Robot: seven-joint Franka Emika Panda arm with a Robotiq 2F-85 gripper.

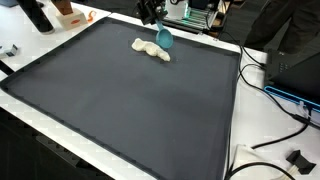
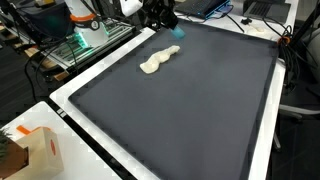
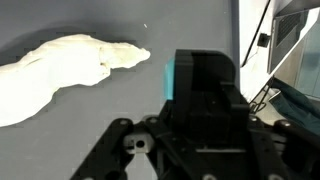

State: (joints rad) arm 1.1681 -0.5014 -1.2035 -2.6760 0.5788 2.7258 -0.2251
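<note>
A cream, lumpy soft object [image 1: 152,48] lies on the dark mat [image 1: 130,110] near its far edge; it shows in both exterior views [image 2: 158,60] and at the upper left of the wrist view [image 3: 60,70]. My gripper [image 1: 152,14] [image 2: 160,14] hangs over that edge of the mat, shut on a teal object [image 1: 165,38] [image 2: 177,31] that sits right beside one end of the cream object. In the wrist view the black gripper [image 3: 200,75] hides most of the teal object [image 3: 169,78]; only a thin teal strip shows.
The mat lies on a white table [image 1: 250,140]. Cables [image 1: 275,95] and a black connector [image 1: 297,158] lie past one side. An orange and white box [image 2: 35,150] stands at a corner. Electronics [image 2: 85,40] and a monitor edge [image 3: 290,40] crowd the gripper's side.
</note>
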